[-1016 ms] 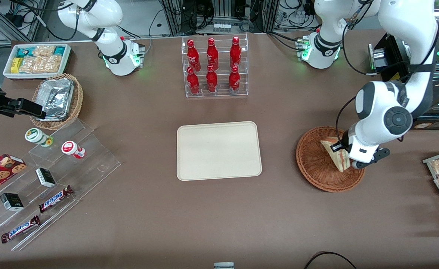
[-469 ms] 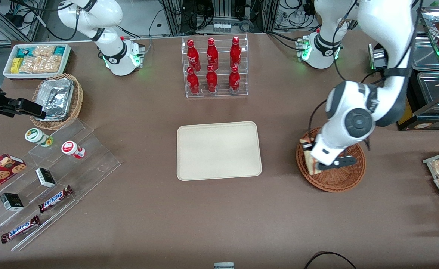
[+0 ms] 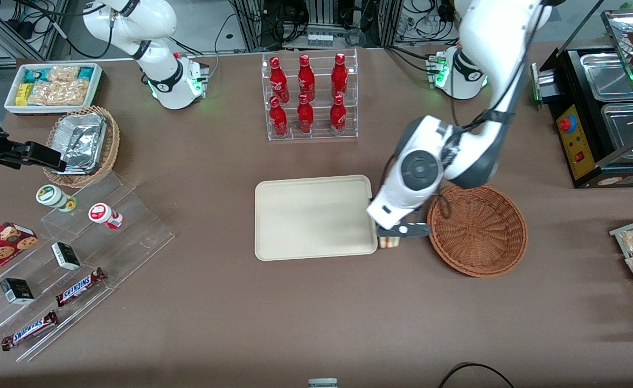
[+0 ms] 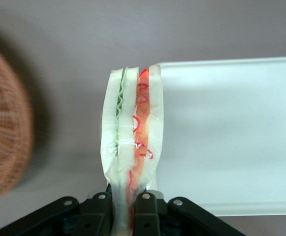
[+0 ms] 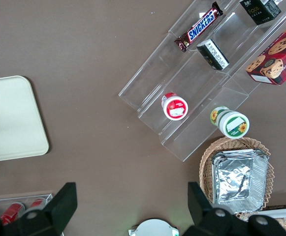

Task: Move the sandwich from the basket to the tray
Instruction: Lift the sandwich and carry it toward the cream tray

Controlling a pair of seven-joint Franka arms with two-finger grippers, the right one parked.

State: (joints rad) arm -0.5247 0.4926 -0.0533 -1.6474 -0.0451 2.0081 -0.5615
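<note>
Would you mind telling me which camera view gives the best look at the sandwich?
The left wrist view: the sandwich stands in the middle of it, layers showing, pinched in the claw. The front view shows only a sliver under the claw, between tray and basket. The right wrist view misses it.

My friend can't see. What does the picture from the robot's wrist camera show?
The gripper is shut on a clear-wrapped sandwich with red and green filling. The sandwich hangs over the brown table at the edge of the cream tray, with the woven basket off to one side.
</note>
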